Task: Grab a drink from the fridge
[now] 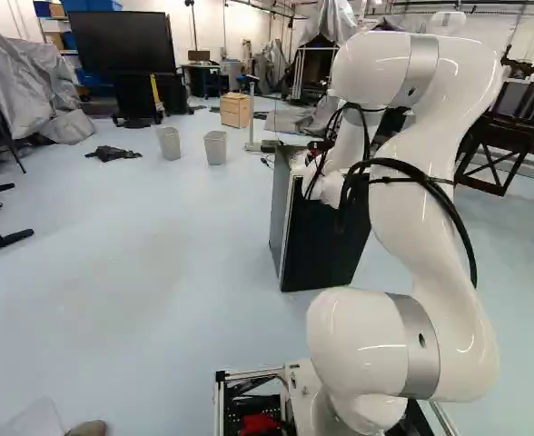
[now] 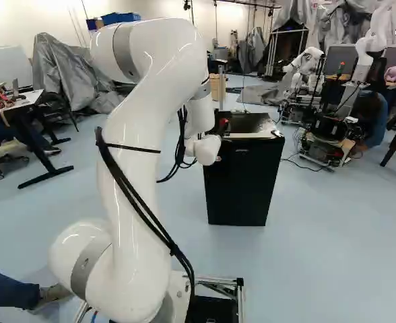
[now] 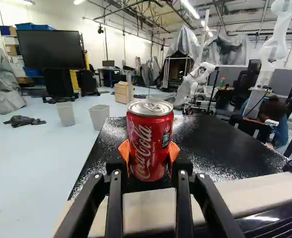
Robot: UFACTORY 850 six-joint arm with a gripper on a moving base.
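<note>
Pincer (image 3: pixel 149 151): parted to about the can's width above the fridge top (image 3: pixel 220 141); its orange pads (image 3: pixel 123 150) press the can from opposite sides, so it has hold of it.
Can (image 3: pixel 149 131): red, upright, over the fridge top near the front edge; whether its base rests on the fridge or hangs just clear of it, I cannot tell.
Grip: looks well centred, the pads low on the can's wall and its lid free above them. Keep the squeeze firm but modest, since thin metal could dent.
Lift: the grab seems all but complete. Rise straight up from the fridge first, without tilt, and draw back only once the can's base is plainly clear of it.
Arm (image 2: pixel 144 94): reaches from the near side of the fridge to its top; raise the wrist before pulling back, so it does not scrape the fridge's front edge.
Cables (image 2: pixel 182 138): loop beside the fridge; leave them slack so they neither snag on its edge nor tug the wrist.
Fridge (image 2: pixel 242 185): its front looks closed, so no door needs handling here.
Bins (image 1: pixel 215 148): beyond the fridge, off to one side, well out of the lift's way.
</note>
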